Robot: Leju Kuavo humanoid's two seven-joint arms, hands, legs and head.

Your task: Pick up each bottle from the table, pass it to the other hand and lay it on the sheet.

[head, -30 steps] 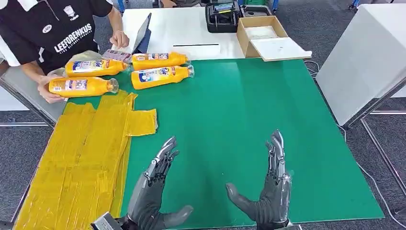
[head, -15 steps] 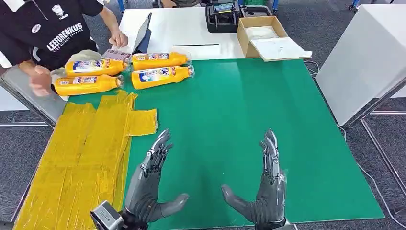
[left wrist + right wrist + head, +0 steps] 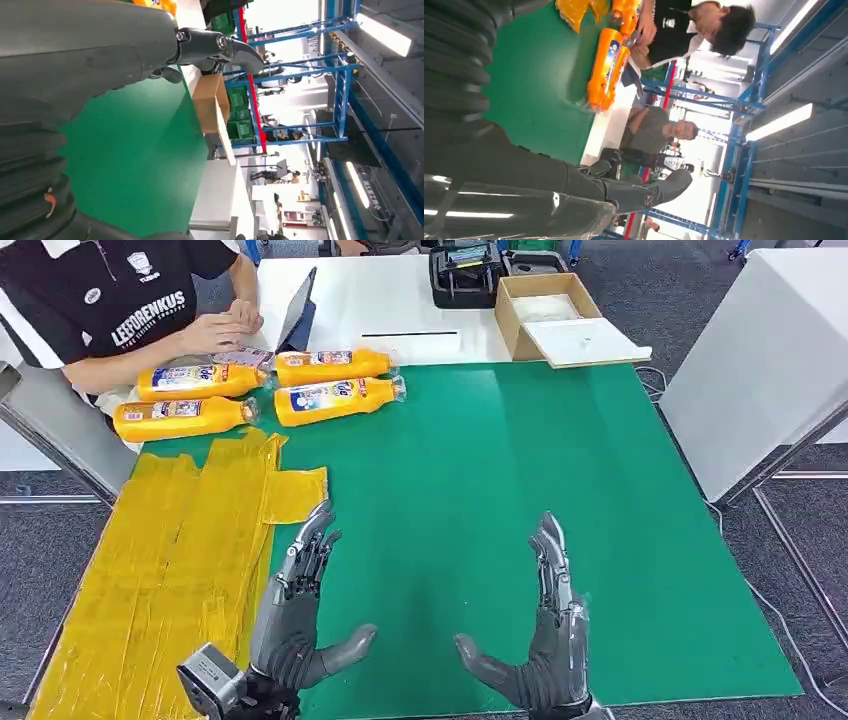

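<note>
**Both hands empty at the near edge, bottles at the far left corner**

Head view: the left hand (image 3: 300,625) and the right hand (image 3: 545,640) are above the green table (image 3: 500,490) at its near edge. The palms face each other, the fingers are stretched forward and apart, the thumbs point inward, and neither hand holds anything. Four orange bottles (image 3: 335,400) lie on their sides at the far left corner, close together in two rows. The yellow sheet (image 3: 170,570) covers the left edge, just beside the left hand. A person (image 3: 130,300) sits behind the bottles, both hands together beyond the far row. A cardboard box (image 3: 545,315) stands beyond the far edge.

Left wrist view: the thumb (image 3: 220,47) is extended over the green surface, gripping nothing.

Right wrist view: the thumb (image 3: 644,192) is extended too, and two bottles (image 3: 609,65) lie at the table's edge before the person.
</note>
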